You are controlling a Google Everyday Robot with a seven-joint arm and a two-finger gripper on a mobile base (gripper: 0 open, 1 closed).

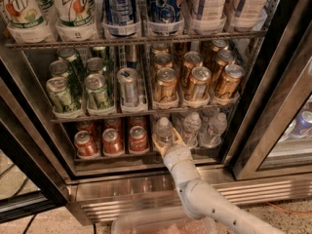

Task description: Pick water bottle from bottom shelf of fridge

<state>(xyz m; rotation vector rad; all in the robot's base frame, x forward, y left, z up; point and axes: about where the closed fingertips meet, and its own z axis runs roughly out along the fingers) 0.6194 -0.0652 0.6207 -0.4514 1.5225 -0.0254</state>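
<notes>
The fridge (273, 106) stands open. On its bottom shelf (146, 156), three clear water bottles with white caps stand at the right. The leftmost water bottle (164, 129) is right at my gripper (166, 143), which reaches in from below at the shelf's front edge and covers the bottle's lower part. Two more bottles (191, 126) (214, 128) stand to its right. My white arm (204, 204) rises from the bottom right.
Red cans (112, 140) fill the left of the bottom shelf. Above are green cans (78, 87), a silver can (128, 86) and gold cans (197, 82). The top rack holds large bottles (73, 9). The louvred base grille (122, 194) and a clear tray (161, 225) lie below.
</notes>
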